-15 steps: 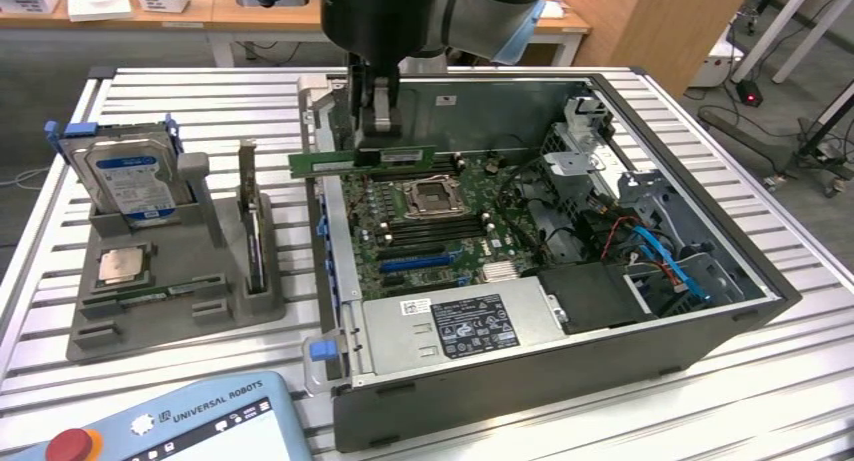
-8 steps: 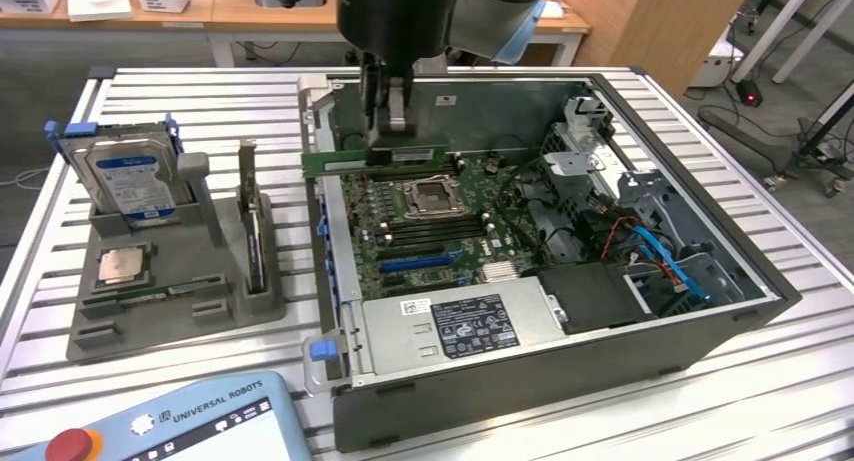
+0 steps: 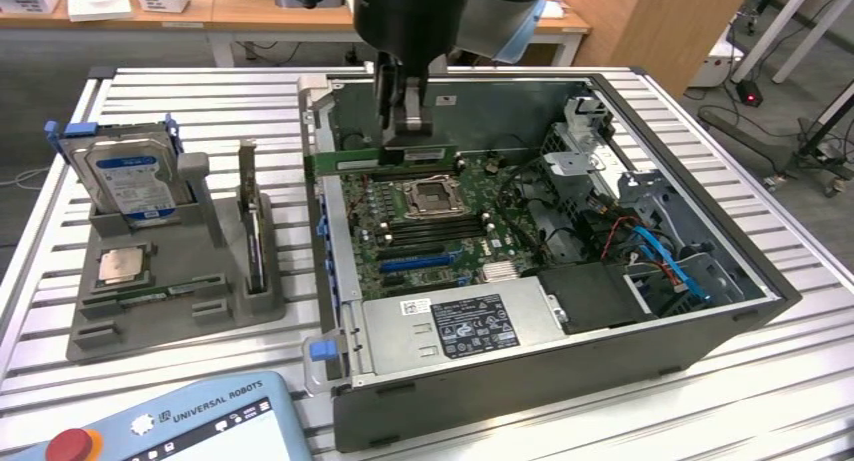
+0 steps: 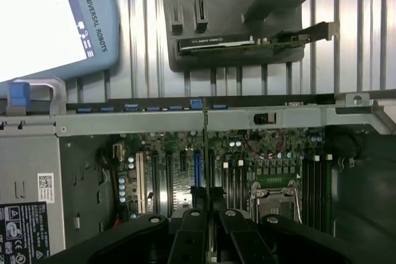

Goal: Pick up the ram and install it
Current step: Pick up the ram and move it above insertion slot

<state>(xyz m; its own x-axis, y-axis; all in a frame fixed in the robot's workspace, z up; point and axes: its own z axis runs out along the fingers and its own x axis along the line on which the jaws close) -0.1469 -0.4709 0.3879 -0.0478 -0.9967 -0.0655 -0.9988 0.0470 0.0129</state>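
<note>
One ram is clamped in the nearly shut pincer, hanging edge-down just beyond the processor socket in the exterior view. Its long axis runs parallel to the memory slots beside that socket.

1. The long, narrow circuit-board ram is green; the two-fingered metal gripper is black.
2. The flat motherboard is green, with black slots and one blue slot.
3. The boxy metal power supply is silver, its label black with white print.
4. At nine o'clock from the dark grey computer case, the moulded plastic holder is grey; its hard drive is silver with a blue-and-white sticker.
5. At eight o'clock, the slab-shaped teach pendant is pale blue with a red button.
</note>
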